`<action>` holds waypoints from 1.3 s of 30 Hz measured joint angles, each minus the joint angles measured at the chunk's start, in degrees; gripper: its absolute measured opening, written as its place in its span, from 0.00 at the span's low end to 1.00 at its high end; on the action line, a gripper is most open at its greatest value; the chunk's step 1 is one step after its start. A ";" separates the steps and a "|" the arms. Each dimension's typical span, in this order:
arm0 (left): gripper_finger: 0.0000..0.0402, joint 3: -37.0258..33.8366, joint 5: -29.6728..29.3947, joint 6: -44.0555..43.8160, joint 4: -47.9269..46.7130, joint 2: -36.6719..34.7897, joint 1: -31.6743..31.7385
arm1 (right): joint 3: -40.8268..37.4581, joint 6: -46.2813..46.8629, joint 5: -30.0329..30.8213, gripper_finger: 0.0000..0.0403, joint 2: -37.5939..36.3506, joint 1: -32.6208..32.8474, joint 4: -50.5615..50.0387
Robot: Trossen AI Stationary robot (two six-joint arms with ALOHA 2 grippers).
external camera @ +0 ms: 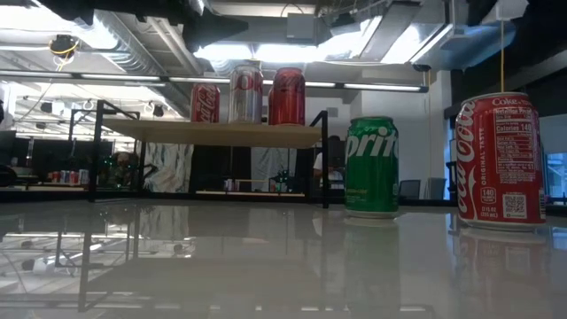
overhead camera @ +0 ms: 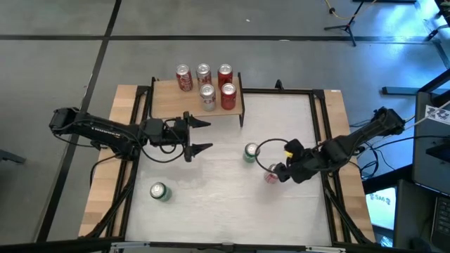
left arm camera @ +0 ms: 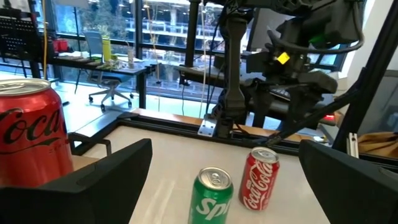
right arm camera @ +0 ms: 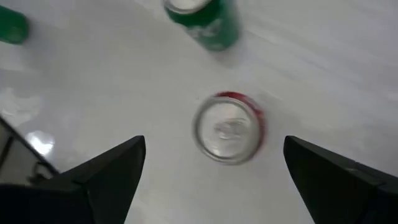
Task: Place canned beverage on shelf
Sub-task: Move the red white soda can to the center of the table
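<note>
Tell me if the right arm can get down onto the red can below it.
Probably yes. The right tool hangs open above the red can, which stands upright with bare table around it; the green can stands clear to one side.

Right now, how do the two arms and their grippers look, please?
Both arms are dark, jointed metal with black cables running along them. The left gripper has two black, pointed fingers. The right gripper carries a small yellow mark near its wrist, and a thin cable loops beside it. In the wrist views the fingers are matte black wedges.
</note>
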 joint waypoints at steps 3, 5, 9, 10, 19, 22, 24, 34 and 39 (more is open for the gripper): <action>0.99 0.00 0.00 0.00 0.00 0.00 0.00 | 0.00 1.49 0.33 0.93 0.26 0.00 2.47; 0.99 0.00 0.02 0.00 0.00 0.00 0.00 | 0.00 6.27 0.34 0.93 0.24 0.00 3.02; 0.99 0.00 0.10 0.00 -0.02 0.00 0.00 | 0.00 13.86 1.23 0.93 0.31 0.00 1.77; 0.99 0.00 0.11 -0.01 -0.02 0.00 0.00 | 0.00 14.88 1.38 0.93 0.67 0.00 1.46; 0.99 0.00 0.35 -0.02 -0.07 0.00 0.00 | 0.00 16.94 0.80 0.93 6.42 -0.02 1.32; 0.99 0.00 0.35 -0.02 -0.07 0.00 0.00 | -0.01 16.94 0.80 0.93 7.96 -0.02 1.24; 0.99 0.00 0.35 -0.02 -0.07 0.00 0.00 | 0.00 16.96 0.80 0.93 8.95 -0.07 1.23; 0.99 0.00 0.35 -0.02 -0.04 0.00 0.00 | -0.02 16.96 0.95 0.93 11.97 -1.66 -1.58; 0.99 0.00 0.35 -0.02 -0.04 0.00 0.00 | -0.02 16.96 1.22 0.93 12.22 -1.62 -1.19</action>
